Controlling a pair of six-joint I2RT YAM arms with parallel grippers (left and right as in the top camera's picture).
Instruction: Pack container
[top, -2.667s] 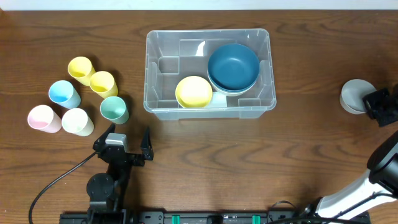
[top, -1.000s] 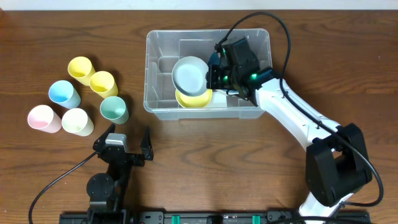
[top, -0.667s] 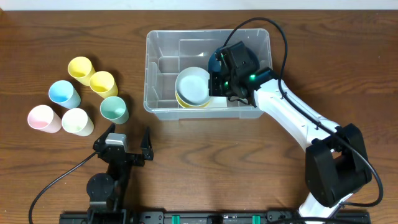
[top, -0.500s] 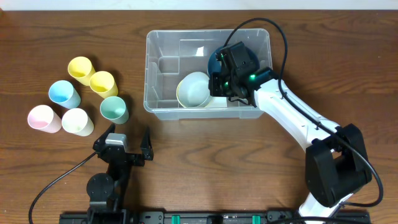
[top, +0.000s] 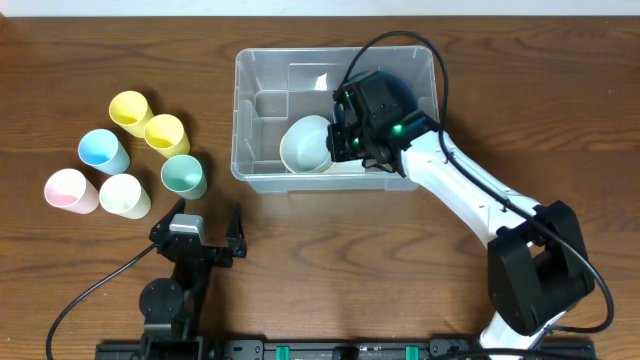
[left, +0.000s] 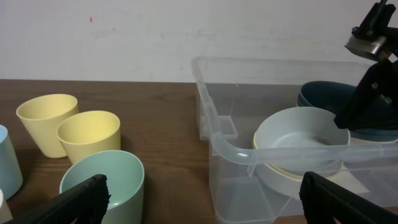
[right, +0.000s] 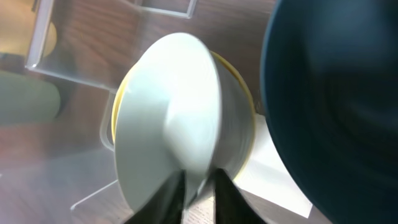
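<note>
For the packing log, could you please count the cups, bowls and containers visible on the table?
Cups: 6
Bowls: 3 seen, white bowl, yellow bowl, blue bowl; more may be stacked
Container: 1
Total: 10 seen

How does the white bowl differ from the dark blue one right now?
The white bowl is pale, the blue bowl dark. The white bowl sits nested in a yellow bowl with the right fingers on its rim; the blue bowl sits beside it, not gripped. Both are inside the container.
</note>
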